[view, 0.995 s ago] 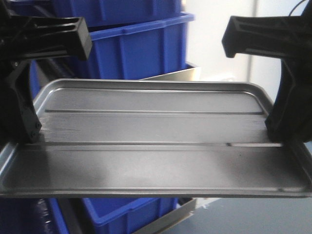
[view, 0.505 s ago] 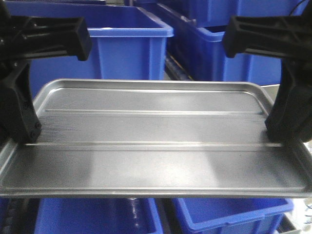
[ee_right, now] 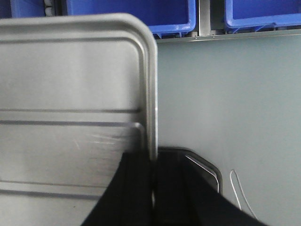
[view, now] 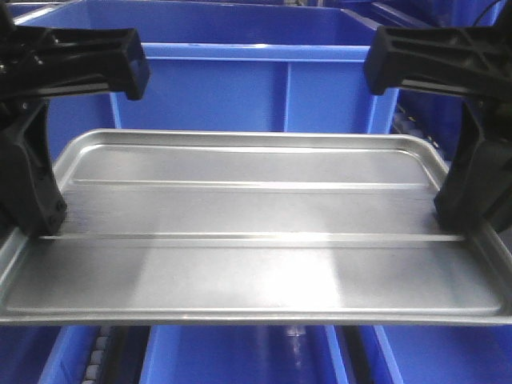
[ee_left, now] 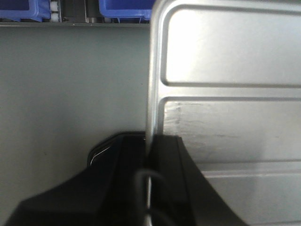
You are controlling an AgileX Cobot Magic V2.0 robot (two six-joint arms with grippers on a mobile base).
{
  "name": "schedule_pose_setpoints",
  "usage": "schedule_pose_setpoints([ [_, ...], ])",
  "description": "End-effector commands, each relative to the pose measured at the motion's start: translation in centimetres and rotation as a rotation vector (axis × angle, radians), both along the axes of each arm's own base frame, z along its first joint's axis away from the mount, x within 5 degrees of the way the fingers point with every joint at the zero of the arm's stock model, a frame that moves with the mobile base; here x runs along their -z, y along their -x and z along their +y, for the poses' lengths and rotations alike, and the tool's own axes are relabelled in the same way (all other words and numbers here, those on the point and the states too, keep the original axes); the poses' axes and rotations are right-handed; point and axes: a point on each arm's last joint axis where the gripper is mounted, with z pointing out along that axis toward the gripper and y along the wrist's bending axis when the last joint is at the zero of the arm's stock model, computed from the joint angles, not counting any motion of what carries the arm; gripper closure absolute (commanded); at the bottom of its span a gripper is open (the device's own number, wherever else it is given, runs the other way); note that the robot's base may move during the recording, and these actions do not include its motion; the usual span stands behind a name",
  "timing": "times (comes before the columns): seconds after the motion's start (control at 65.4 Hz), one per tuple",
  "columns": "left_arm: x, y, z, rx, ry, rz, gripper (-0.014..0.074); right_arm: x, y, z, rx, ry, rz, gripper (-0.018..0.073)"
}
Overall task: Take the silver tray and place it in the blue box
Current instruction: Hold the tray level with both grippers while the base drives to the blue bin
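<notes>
The silver tray (view: 256,240) hangs level in the air, held by its two short ends. My left gripper (view: 46,226) is shut on the tray's left rim, and my right gripper (view: 454,218) is shut on the right rim. The left wrist view shows the left gripper (ee_left: 149,143) with its black jaws pinching the thin rim of the silver tray (ee_left: 230,94). The right wrist view shows the right gripper (ee_right: 153,162) clamped the same way on the silver tray (ee_right: 70,84). The blue box (view: 264,88) stands straight behind the tray, open at the top and wider than it.
More blue crates sit below the tray (view: 240,356) and at the far right (view: 448,12). A grey floor (ee_left: 70,94) lies under both wrists, with blue crates on a rack along its far edge (ee_right: 131,14). A thin wire (ee_right: 235,186) lies on the floor.
The background has slid past: stacked crates and a second metal sheet gave way to one wide blue box, now centred behind the tray. Both grips on the tray look unchanged.
</notes>
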Motion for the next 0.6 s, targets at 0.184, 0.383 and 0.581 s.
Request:
schedule_pose_setpoints([
  [0.184, -1.47, -0.04, -0.16, 0.008, 0.067, -0.049, 0.0611, -1.43, -0.42, 0.17, -0.016, -0.053, -0.079, 0.0510],
  [0.383, -1.47, -0.04, -0.16, 0.008, 0.067, -0.049, 0.0611, -1.43, -0.42, 0.17, -0.016, -0.053, -0.079, 0.0510],
  [0.581, -1.47, -0.04, -0.16, 0.008, 0.067, -0.049, 0.0611, -1.43, -0.42, 0.17, -0.016, -0.053, -0.079, 0.0510],
])
